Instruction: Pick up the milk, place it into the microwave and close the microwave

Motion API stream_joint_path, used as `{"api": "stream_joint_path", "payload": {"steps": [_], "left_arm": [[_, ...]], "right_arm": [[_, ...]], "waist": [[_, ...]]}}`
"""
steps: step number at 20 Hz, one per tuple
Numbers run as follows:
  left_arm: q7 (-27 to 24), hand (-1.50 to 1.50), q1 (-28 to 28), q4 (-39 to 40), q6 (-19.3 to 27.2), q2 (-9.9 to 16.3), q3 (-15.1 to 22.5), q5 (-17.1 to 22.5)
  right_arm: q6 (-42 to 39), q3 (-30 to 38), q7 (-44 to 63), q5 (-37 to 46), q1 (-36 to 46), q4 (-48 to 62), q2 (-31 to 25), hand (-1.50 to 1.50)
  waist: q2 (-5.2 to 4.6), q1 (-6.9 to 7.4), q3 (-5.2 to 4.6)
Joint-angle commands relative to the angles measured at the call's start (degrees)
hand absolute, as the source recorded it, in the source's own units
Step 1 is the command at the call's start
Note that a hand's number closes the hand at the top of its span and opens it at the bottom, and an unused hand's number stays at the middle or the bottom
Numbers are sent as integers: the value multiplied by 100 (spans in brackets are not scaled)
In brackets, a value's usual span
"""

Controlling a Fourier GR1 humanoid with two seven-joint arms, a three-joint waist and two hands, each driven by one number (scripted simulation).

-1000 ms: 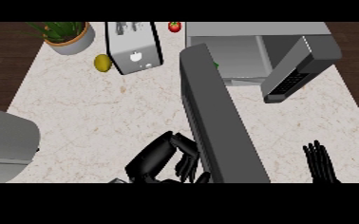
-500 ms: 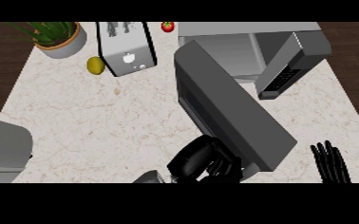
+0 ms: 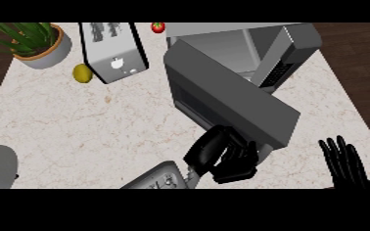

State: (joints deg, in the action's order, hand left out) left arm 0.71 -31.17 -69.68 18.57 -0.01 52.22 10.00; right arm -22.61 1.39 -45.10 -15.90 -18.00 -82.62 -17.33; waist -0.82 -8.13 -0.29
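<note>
The grey microwave (image 3: 298, 44) stands at the back right of the counter. Its door (image 3: 231, 100) hangs half open, slanting from the cavity down toward me. My left hand (image 3: 219, 155) lies against the door's outer face near its lower free edge, fingers relaxed and holding nothing. At the lower right edge my right hand (image 3: 342, 163) rests open, fingers up. No milk shows; the door hides most of the cavity.
A silver toaster (image 3: 112, 54) stands at the back, left of the microwave. A lemon (image 3: 83, 73) and a potted plant (image 3: 36, 41) are further left, a tomato (image 3: 157, 27) is between the toaster and the microwave, and a grey object (image 3: 6, 164) shows at the left edge.
The door has swung further toward the microwave's front. My left hand has moved right and forward with it. The right hand stays at the lower right.
</note>
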Motion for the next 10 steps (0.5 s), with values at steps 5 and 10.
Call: {"api": "stream_joint_path", "payload": {"steps": [5,10], "left_arm": [[-722,-150,-648,502,748,1,-198,1068],[-870,150,-1109,919,1343,1,-520,1356]], "right_arm": [[-388,-170,213,-320,43,-736,-272,-150],[-467,-321,475,-566,-45,-1094,-348,-150]], "waist": [[-126,-408,-9],[-153,-579,-7]]}}
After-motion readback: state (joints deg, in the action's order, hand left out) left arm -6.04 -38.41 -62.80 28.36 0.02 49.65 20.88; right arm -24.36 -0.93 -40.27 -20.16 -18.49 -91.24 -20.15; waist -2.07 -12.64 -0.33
